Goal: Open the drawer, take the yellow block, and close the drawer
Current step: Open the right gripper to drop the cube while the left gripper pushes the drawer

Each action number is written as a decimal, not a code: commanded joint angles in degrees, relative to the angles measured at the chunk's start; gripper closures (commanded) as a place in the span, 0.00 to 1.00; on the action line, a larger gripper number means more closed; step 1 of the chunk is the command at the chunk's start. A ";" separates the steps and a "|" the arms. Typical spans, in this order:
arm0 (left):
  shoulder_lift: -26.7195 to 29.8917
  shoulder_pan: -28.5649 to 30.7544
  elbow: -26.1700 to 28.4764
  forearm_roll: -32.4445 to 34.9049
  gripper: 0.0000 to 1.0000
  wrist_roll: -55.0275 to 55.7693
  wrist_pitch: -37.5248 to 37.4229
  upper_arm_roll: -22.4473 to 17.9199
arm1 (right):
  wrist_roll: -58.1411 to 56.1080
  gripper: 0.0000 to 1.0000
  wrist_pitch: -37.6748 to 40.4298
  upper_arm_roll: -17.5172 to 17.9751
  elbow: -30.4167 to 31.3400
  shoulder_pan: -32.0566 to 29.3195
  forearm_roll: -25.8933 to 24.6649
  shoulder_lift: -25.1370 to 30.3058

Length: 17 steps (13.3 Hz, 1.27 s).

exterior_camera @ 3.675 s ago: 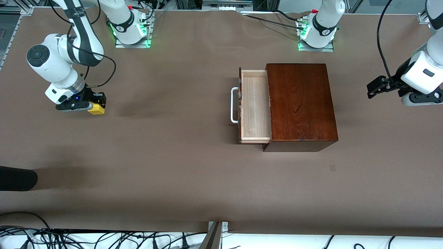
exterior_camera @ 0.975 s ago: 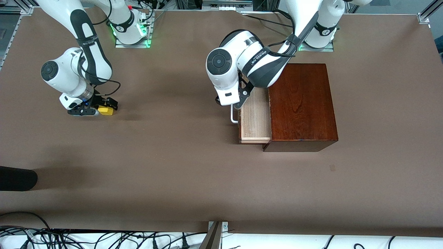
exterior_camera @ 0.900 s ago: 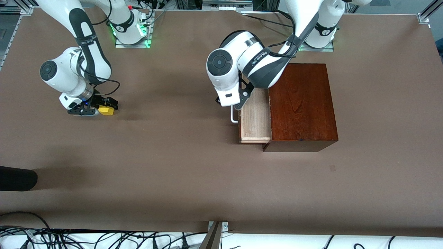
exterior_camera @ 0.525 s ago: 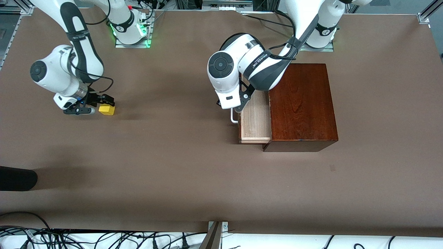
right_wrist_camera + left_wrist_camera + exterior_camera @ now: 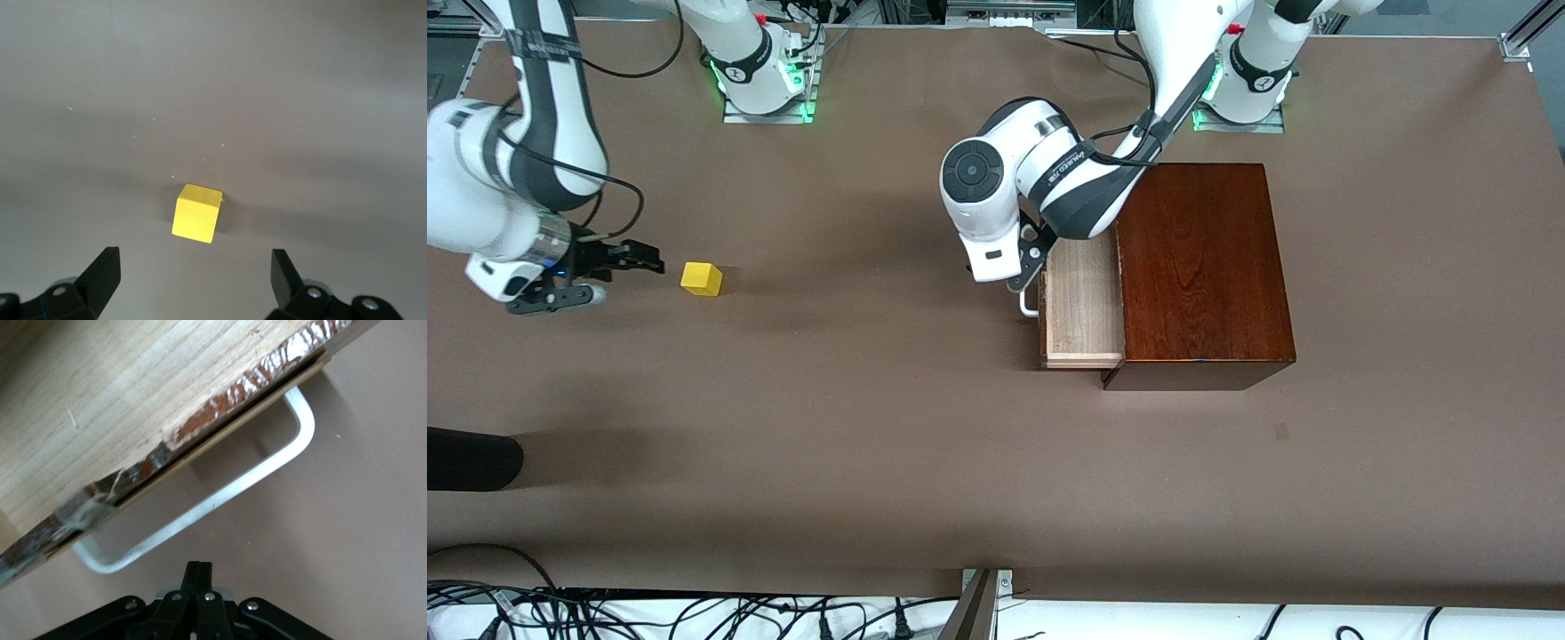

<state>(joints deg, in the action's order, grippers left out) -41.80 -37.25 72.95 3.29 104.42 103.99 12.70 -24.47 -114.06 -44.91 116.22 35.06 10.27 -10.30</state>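
The drawer [image 5: 1083, 307] stands pulled out of the reddish-brown wooden box [image 5: 1200, 267], its pale wood floor bare [image 5: 133, 387]. Its white handle [image 5: 1030, 309] [image 5: 220, 493] points toward the right arm's end. My left gripper [image 5: 1021, 277] [image 5: 199, 570] hangs just off that handle, shut with nothing in it. The yellow block [image 5: 701, 278] [image 5: 196, 213] sits alone on the table toward the right arm's end. My right gripper [image 5: 624, 277] [image 5: 193, 267] is open, a short way from the block and apart from it.
A dark rounded object [image 5: 471, 458] lies near the front edge at the right arm's end. Cables [image 5: 649, 613] run below the front edge. Both arm bases [image 5: 765, 80] stand along the table's robot side.
My right gripper has drawn back from the yellow block, leaving it on the table. My left gripper has come a long way across and down to the drawer handle and shut its fingers by it.
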 commanded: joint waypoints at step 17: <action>0.93 5.60 -0.18 9.98 1.00 -16.95 -6.08 -1.10 | 9.53 0.00 21.69 20.37 -24.46 -14.56 -5.09 3.61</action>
<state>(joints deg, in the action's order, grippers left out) -42.47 -35.06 72.00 10.26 92.99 100.99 13.12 -15.71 -93.84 -29.37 92.26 25.65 6.18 -9.29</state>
